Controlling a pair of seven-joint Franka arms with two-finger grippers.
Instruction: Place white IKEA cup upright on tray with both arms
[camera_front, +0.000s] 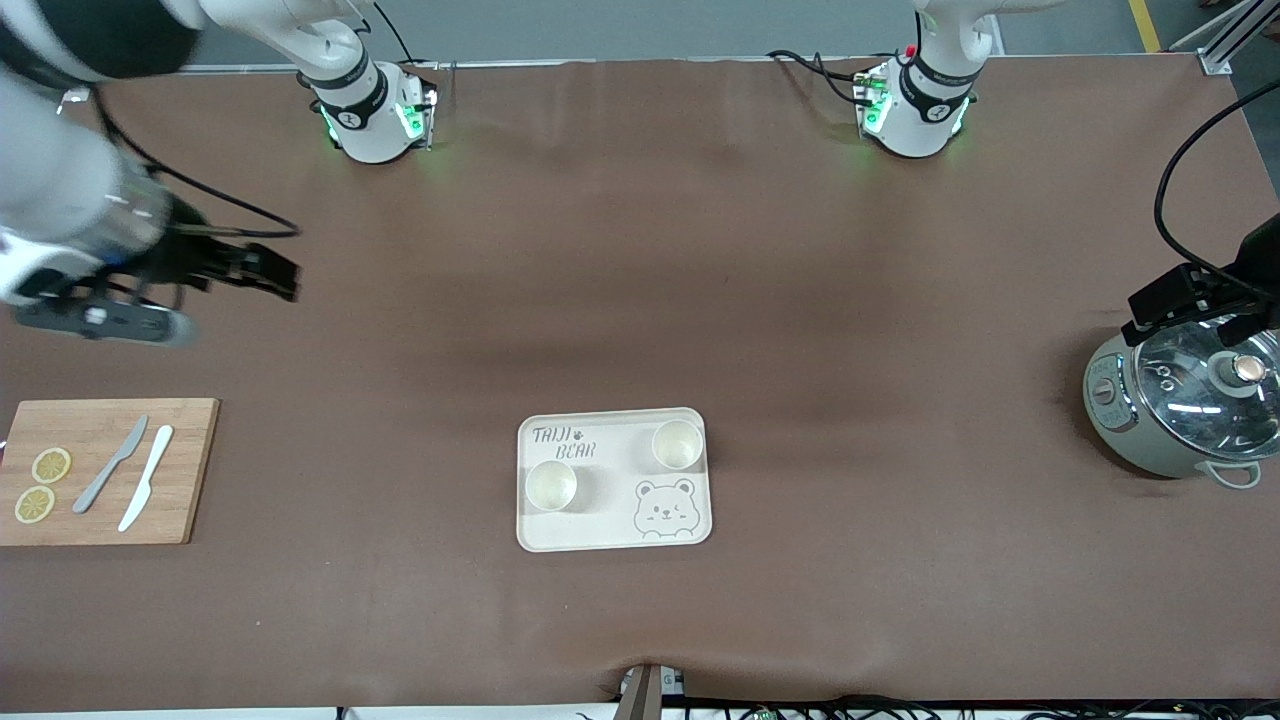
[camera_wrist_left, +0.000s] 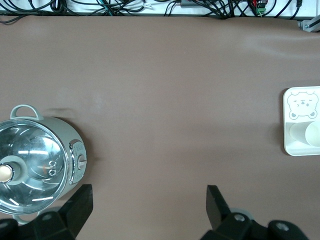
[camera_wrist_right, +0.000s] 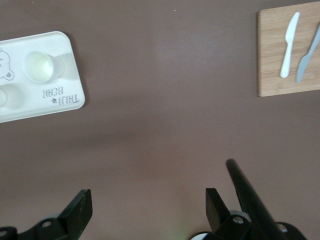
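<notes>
The cream tray (camera_front: 600, 525) with "TAIJI BEAR" lettering lies mid-table, near the front camera. Two white cups stand upright on it: one (camera_front: 551, 486) toward the right arm's end, one (camera_front: 677, 444) in the tray's corner toward the left arm's end. My right gripper (camera_front: 278, 274) is open and empty, up over bare table above the cutting board's end. My left gripper (camera_front: 1152, 308) is open and empty over the pot's edge. The left wrist view shows the tray (camera_wrist_left: 287, 120) and a cup (camera_wrist_left: 305, 134). The right wrist view shows the tray (camera_wrist_right: 40, 107) and both cups (camera_wrist_right: 40, 66) (camera_wrist_right: 7, 97).
A wooden cutting board (camera_front: 185, 470) with two knives and lemon slices lies at the right arm's end; it also shows in the right wrist view (camera_wrist_right: 270, 60). A grey pot with a glass lid (camera_front: 1185, 405) stands at the left arm's end, also in the left wrist view (camera_wrist_left: 35, 165).
</notes>
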